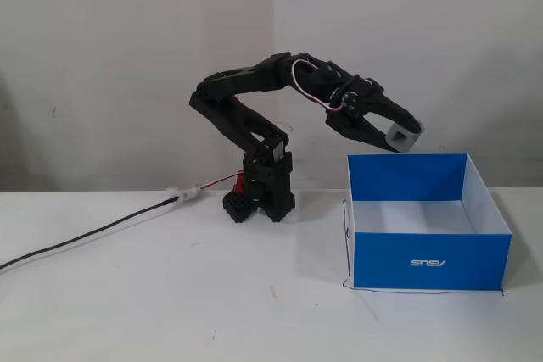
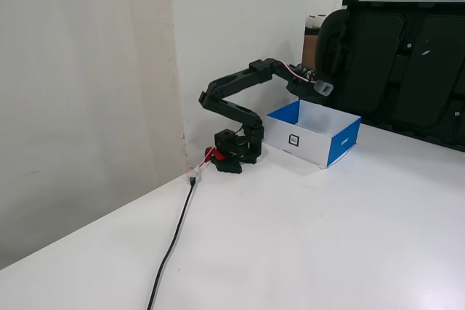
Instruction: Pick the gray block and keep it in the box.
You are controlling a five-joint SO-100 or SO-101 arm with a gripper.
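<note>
Gray block: small gray cube with a recessed face, held off the surface in the gripper, tilted, above the box's back wall near its middle in a fixed view. In another fixed view the block hangs over the box's open top.

Box: large, square, open-topped; blue and white outside with small white logo, blue and white inside; upright on the table.
</note>
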